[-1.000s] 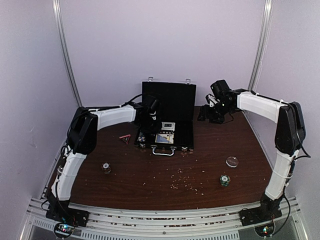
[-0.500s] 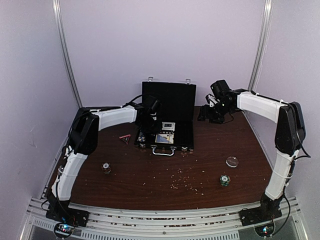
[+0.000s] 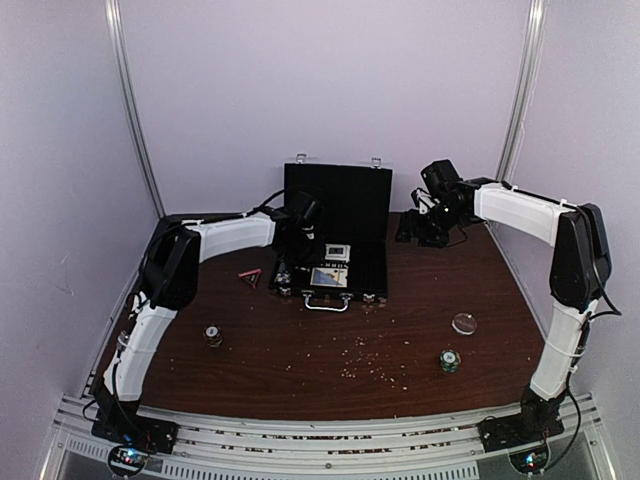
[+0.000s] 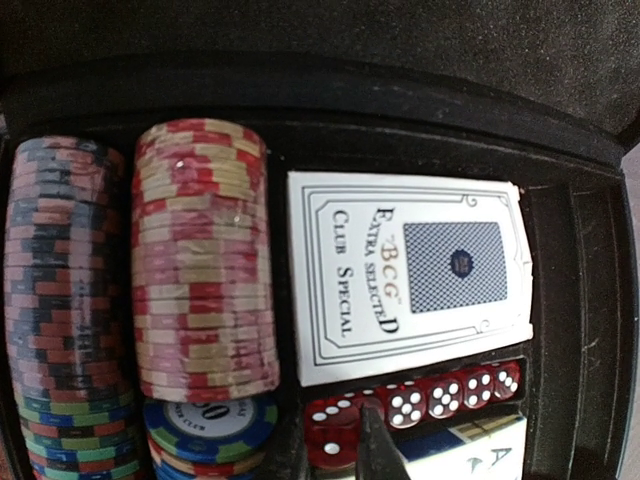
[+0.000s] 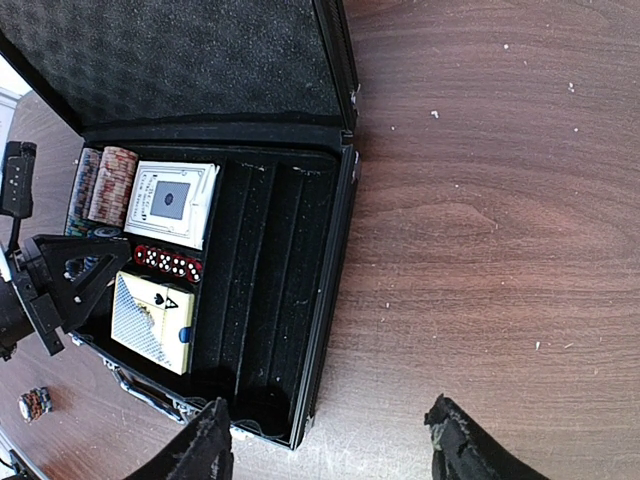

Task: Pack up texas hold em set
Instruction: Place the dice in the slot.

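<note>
The black case (image 3: 336,235) stands open at the back middle of the table, lid upright. In the left wrist view it holds striped chip stacks (image 4: 200,260), a card deck (image 4: 410,275) and a row of red dice (image 4: 440,395). My left gripper (image 3: 290,262) hangs low over the case's left part. Its jaws show as two dark fingers (image 4: 378,452), slightly apart, with a red die between them at the left end of the dice row. My right gripper (image 3: 420,230) is open and empty beside the case's right edge (image 5: 325,300), above the table (image 5: 330,455).
A second card deck (image 5: 150,320) lies in the case near its handle. Small chip stacks (image 3: 213,335) (image 3: 449,360), a clear round disc (image 3: 464,323) and a small red item (image 3: 250,275) lie on the brown table. Crumbs are scattered at the front middle.
The left arm has shifted very slightly over the case. The right arm has not moved.
</note>
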`<control>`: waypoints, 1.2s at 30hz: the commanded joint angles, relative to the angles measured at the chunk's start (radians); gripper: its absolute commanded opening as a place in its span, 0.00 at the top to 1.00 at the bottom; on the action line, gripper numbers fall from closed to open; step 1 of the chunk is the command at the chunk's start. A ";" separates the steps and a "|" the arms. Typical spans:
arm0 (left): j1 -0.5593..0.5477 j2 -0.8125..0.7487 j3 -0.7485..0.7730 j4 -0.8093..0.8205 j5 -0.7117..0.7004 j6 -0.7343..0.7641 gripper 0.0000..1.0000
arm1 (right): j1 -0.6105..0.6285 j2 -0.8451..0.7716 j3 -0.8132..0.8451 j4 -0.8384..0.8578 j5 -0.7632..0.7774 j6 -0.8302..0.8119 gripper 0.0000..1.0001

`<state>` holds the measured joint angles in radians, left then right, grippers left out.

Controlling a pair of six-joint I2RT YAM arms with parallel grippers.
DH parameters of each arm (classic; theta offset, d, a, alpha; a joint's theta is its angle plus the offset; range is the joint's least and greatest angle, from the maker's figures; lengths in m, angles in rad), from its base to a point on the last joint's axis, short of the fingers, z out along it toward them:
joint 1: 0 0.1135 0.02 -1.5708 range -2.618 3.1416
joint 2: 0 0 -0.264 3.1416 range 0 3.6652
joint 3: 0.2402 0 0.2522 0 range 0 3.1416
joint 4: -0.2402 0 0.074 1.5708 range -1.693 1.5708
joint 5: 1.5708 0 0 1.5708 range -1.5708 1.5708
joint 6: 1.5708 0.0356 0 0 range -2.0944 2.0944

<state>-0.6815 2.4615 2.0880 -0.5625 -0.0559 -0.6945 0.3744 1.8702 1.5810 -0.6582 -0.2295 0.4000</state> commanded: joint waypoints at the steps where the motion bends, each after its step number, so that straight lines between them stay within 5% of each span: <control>1: 0.015 0.037 -0.012 -0.016 -0.011 -0.007 0.94 | -0.006 0.000 0.010 -0.006 -0.004 0.007 0.32; 20: 0.015 -0.039 -0.045 -0.039 -0.072 -0.005 0.60 | -0.007 0.018 0.025 -0.015 -0.005 0.003 0.33; 36: 0.014 -0.105 -0.024 -0.057 -0.110 -0.009 0.59 | -0.008 0.020 0.025 -0.016 -0.008 0.005 0.32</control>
<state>-0.6754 2.3955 2.0636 -0.6064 -0.1432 -0.7010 0.3744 1.8847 1.5814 -0.6632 -0.2321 0.3996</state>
